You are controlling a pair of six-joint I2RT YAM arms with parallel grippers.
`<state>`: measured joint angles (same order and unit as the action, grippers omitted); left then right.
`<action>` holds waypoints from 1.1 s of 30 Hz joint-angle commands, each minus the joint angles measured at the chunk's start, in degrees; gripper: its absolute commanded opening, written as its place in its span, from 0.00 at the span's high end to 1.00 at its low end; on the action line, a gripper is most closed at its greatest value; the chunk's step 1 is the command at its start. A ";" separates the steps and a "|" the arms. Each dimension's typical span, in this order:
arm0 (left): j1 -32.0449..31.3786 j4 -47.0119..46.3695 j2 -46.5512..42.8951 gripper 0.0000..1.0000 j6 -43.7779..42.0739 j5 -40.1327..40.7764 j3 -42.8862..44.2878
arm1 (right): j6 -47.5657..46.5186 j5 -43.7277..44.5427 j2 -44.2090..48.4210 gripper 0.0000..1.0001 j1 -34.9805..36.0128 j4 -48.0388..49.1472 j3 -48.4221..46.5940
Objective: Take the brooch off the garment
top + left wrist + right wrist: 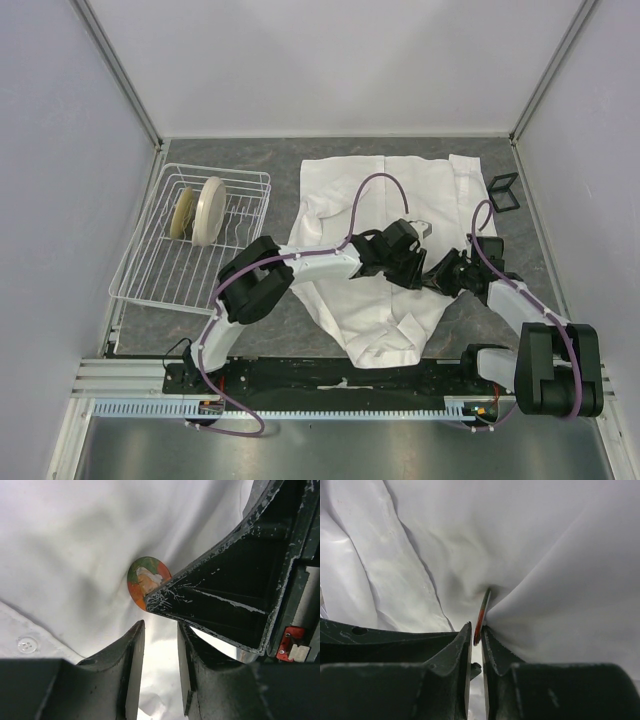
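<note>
The white shirt [400,185] lies spread on the table. The brooch [146,581] is a small round disc with orange and green colours, pinned on the cloth [75,550]. In the right wrist view it shows edge-on [482,611], its lower edge between my right gripper's [476,631] fingertips, which are shut on it. One right finger [225,595] covers the disc's right edge in the left wrist view. My left gripper [160,630] is open just below the brooch, over cloth, holding nothing. In the top view both grippers [412,258] [443,268] meet over the shirt and hide the brooch.
A white wire dish rack [150,270] with two cream plates [208,208] stands at the left. A small black wire-frame stand [503,192] sits right of the shirt. A shirt button [26,644] lies left of my left fingers.
</note>
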<state>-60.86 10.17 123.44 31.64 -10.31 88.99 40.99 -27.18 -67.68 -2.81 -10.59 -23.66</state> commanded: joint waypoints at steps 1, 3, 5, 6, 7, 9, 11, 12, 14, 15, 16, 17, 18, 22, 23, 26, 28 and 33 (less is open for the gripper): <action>0.13 -1.03 1.10 0.62 -3.77 2.74 3.29 | 3.57 -0.51 0.44 0.81 -0.09 0.13 -0.77; 0.13 -1.03 1.19 0.63 -4.56 3.27 3.12 | 4.35 -0.51 0.62 0.80 -0.09 -0.13 -0.77; 0.22 -0.95 1.19 0.62 -5.44 3.80 3.21 | 4.71 -0.77 0.88 0.80 -0.09 -0.22 -0.95; 0.22 -1.03 1.37 0.61 -5.71 3.80 3.21 | 4.80 -0.86 0.88 0.79 -0.09 -0.39 -1.12; 0.22 -1.03 1.45 0.59 -5.97 3.80 3.29 | 4.97 -0.86 1.06 0.78 -0.09 -0.57 -1.30; 0.22 -0.86 1.54 0.52 -6.68 3.89 3.64 | 5.15 -1.03 1.76 0.78 -0.09 -1.19 -1.74; 0.22 -0.77 1.72 0.48 -7.11 4.33 3.73 | 5.06 -0.51 2.90 0.77 -0.09 -1.71 -2.26; 0.22 -0.77 1.72 0.48 -7.20 4.24 3.65 | 4.97 0.19 3.08 0.77 -0.09 -1.98 -2.44; 0.13 -0.77 1.81 0.48 -7.29 4.77 3.91 | 4.36 0.37 3.26 0.77 -0.09 -2.07 -2.88; 0.22 -0.68 1.89 0.48 -7.29 4.86 3.82 | 4.10 0.20 3.17 0.76 -0.09 -2.07 -3.14; 0.30 -0.68 1.89 0.48 -7.38 5.03 3.82 | 3.92 -0.15 2.99 0.76 -0.09 -2.15 -3.49; 0.39 -0.68 1.81 0.48 -7.29 5.03 4.00 | 3.66 -0.24 2.56 0.75 -0.09 -2.07 -3.67; 0.39 -0.68 1.89 0.48 -7.29 5.12 4.00 | 3.48 -0.33 2.29 0.75 -0.09 -2.07 -3.76; 1.09 -0.68 2.42 0.49 -6.24 4.42 4.35 | 2.69 -0.77 0.62 0.75 -0.09 -2.07 -4.73; 1.53 -0.68 2.51 0.51 -5.89 4.07 4.35 | 2.60 -0.86 0.10 0.75 -0.09 -2.07 -4.82; 2.76 -2.00 2.42 0.55 -4.39 2.22 3.56 | 2.16 -0.60 -0.08 0.74 -0.09 -2.15 -5.08; 3.29 -2.87 2.25 0.55 -4.13 0.55 3.03 | 1.81 -0.59 -0.43 0.73 -0.09 -1.98 -5.25; 3.56 -5.69 2.25 0.44 -6.06 -3.05 2.15 | 1.46 -0.95 -1.40 0.72 -0.09 -2.07 -5.43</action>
<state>-57.71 10.81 125.58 26.89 -10.33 90.65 43.48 -26.76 -68.23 -3.01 -12.78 -27.14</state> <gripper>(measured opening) 0.533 0.282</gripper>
